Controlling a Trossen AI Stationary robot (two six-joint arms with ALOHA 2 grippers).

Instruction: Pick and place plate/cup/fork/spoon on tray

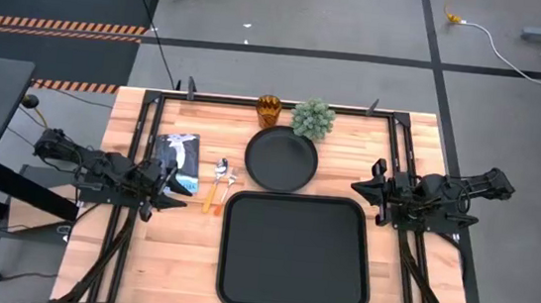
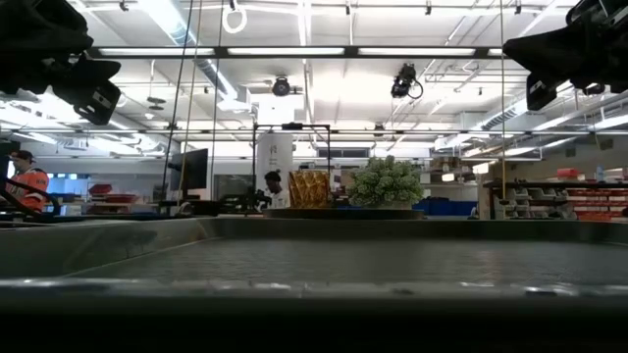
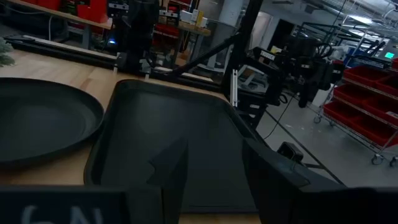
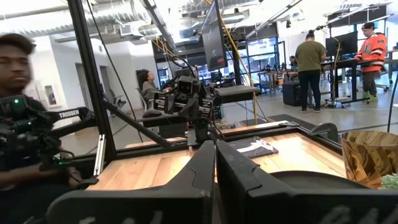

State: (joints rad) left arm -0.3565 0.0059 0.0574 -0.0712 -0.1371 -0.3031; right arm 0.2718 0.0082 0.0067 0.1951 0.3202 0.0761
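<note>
Jaws: left gripper (image 1: 179, 189) parted, right gripper (image 1: 360, 187) closed, both empty; nothing on the black rectangular tray (image 1: 289, 298); first pick pending.

The tray (image 2: 314, 257) filled the foreground. Beyond its far rim stood the cup (image 2: 308, 188), with the plant (image 2: 389, 183) just beside it, both behind the plate (image 2: 334, 212).

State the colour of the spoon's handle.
Orange; the spoon shows best in the high view.
</note>
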